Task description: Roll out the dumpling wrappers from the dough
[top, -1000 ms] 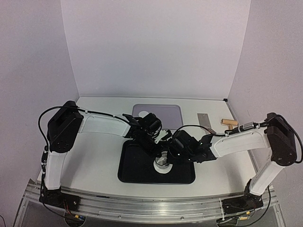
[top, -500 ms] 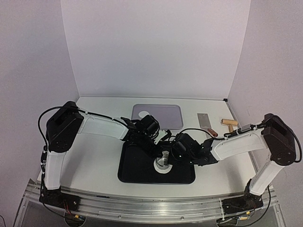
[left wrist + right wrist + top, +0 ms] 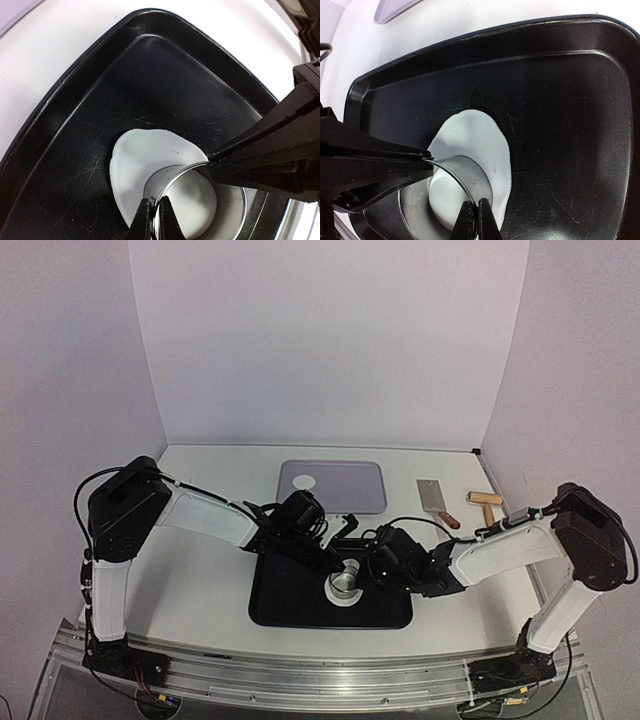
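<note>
Top external: black tray [image 3: 280, 605] at near edge of table [image 3: 200, 570], carrying flat white dough [image 3: 338, 600] with ring cutter [image 3: 345, 583] upright on it. Left jaws pinching cutter's rim from the left, right jaws pinching it from the right, each pair closed on the thin metal wall. One round wrapper [image 3: 304, 482] on lavender tray [image 3: 350, 488] farther back, well apart from dough. Cleaver [image 3: 433, 496] and wooden pin [image 3: 486, 502] at far right. Wrist views: dough both inside and around cutter.

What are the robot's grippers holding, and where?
Both the left gripper and right gripper pinch the metal ring cutter by its thin rim, at different spots.
</note>
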`<state>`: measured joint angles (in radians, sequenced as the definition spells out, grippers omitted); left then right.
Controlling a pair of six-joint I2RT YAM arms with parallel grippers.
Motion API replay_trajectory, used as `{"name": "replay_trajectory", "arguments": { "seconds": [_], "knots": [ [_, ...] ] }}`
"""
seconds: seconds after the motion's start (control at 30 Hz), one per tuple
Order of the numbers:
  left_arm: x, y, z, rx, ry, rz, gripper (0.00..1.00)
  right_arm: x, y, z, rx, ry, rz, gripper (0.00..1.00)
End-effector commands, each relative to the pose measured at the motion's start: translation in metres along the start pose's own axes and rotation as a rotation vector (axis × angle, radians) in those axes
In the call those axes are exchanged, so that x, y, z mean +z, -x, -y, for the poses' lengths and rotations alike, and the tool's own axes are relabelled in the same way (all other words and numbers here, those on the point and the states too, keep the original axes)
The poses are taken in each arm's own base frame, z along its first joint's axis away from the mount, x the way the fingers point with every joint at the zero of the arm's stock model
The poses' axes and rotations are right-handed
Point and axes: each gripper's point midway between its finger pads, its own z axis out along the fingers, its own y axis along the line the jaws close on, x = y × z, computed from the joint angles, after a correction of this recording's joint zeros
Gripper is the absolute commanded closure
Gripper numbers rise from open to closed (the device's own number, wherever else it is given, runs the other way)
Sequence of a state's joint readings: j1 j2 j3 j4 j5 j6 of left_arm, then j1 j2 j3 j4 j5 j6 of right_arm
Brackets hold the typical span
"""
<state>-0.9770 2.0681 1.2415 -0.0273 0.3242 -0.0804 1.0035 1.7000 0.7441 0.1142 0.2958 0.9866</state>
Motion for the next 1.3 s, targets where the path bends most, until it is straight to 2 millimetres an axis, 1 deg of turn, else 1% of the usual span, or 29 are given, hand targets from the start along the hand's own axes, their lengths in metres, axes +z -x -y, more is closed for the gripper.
{"name": "replay_trajectory", "arguments": {
  "seconds": [0.0,0.07,0.1,0.17,0.2,0.27,0.33,0.4,0.47,0.57,0.67,0.73,0.8,0.83,0.9,0.97,1.0,1.07,1.1,1.17,1.2,1.23,1.27],
  "knots": [
    [0.015,-0.183,0.000,-0.078,-0.045,-0.505,1.00,-0.001,-0.064,0.105,-0.103,-0.396,-0.272,1.00],
    [0.015,-0.187,0.000,-0.076,-0.037,-0.515,1.00,-0.003,-0.050,0.093,-0.124,-0.390,-0.239,1.00],
    [0.016,-0.188,0.000,-0.072,-0.034,-0.518,1.00,-0.004,-0.045,0.091,-0.122,-0.388,-0.220,1.00],
    [0.017,-0.192,0.002,-0.065,-0.025,-0.529,1.00,-0.002,-0.047,0.096,-0.117,-0.400,-0.212,1.00],
    [0.018,-0.194,0.003,-0.066,-0.025,-0.536,1.00,0.000,-0.052,0.102,-0.108,-0.411,-0.223,1.00],
    [0.019,-0.200,0.007,-0.085,-0.038,-0.550,1.00,0.004,-0.072,0.123,-0.071,-0.443,-0.272,1.00],
    [0.019,-0.208,0.009,-0.120,-0.052,-0.575,1.00,0.004,-0.089,0.138,-0.037,-0.466,-0.317,1.00],
    [0.019,-0.219,0.012,-0.164,-0.068,-0.610,1.00,0.003,-0.095,0.145,-0.036,-0.484,-0.333,1.00],
    [0.018,-0.230,0.013,-0.209,-0.071,-0.638,1.00,0.004,-0.093,0.143,-0.050,-0.478,-0.329,1.00],
    [0.017,-0.246,0.012,-0.267,-0.055,-0.663,1.00,0.005,-0.086,0.133,-0.063,-0.450,-0.314,1.00],
    [0.018,-0.253,0.009,-0.290,-0.033,-0.668,1.00,0.004,-0.077,0.119,-0.047,-0.414,-0.285,1.00],
    [0.018,-0.247,0.006,-0.290,-0.017,-0.657,1.00,0.003,-0.065,0.107,-0.050,-0.387,-0.252,1.00],
    [0.019,-0.237,0.006,-0.298,-0.016,-0.632,1.00,0.001,-0.054,0.096,-0.068,-0.377,-0.226,1.00],
    [0.021,-0.228,0.006,-0.301,-0.016,-0.614,1.00,-0.001,-0.054,0.099,-0.055,-0.392,-0.222,1.00],
    [0.025,-0.208,0.004,-0.296,-0.010,-0.566,1.00,-0.006,-0.066,0.112,0.019,-0.427,-0.232,1.00],
    [0.024,-0.189,0.003,-0.278,-0.008,-0.517,1.00,-0.010,-0.083,0.118,0.030,-0.442,-0.233,1.00],
    [0.022,-0.187,0.001,-0.282,-0.001,-0.511,1.00,-0.011,-0.088,0.120,0.026,-0.452,-0.226,1.00],
    [0.016,-0.189,0.001,-0.299,0.009,-0.519,1.00,-0.010,-0.092,0.119,0.026,-0.457,-0.213,1.00],
    [0.011,-0.194,0.003,-0.310,0.011,-0.534,1.00,-0.008,-0.088,0.115,0.013,-0.450,-0.195,1.00],
    [0.000,-0.201,0.008,-0.332,0.005,-0.567,1.00,-0.003,-0.063,0.097,-0.038,-0.415,-0.137,1.00],
    [-0.003,-0.200,0.009,-0.333,0.006,-0.569,1.00,-0.001,-0.051,0.092,-0.069,-0.401,-0.127,1.00],
    [-0.006,-0.197,0.010,-0.335,0.008,-0.573,1.00,0.001,-0.037,0.089,-0.063,-0.394,-0.108,1.00],
    [-0.009,-0.196,0.012,-0.341,0.002,-0.584,1.00,0.001,-0.026,0.088,-0.058,-0.392,-0.088,1.00]
  ]
}}
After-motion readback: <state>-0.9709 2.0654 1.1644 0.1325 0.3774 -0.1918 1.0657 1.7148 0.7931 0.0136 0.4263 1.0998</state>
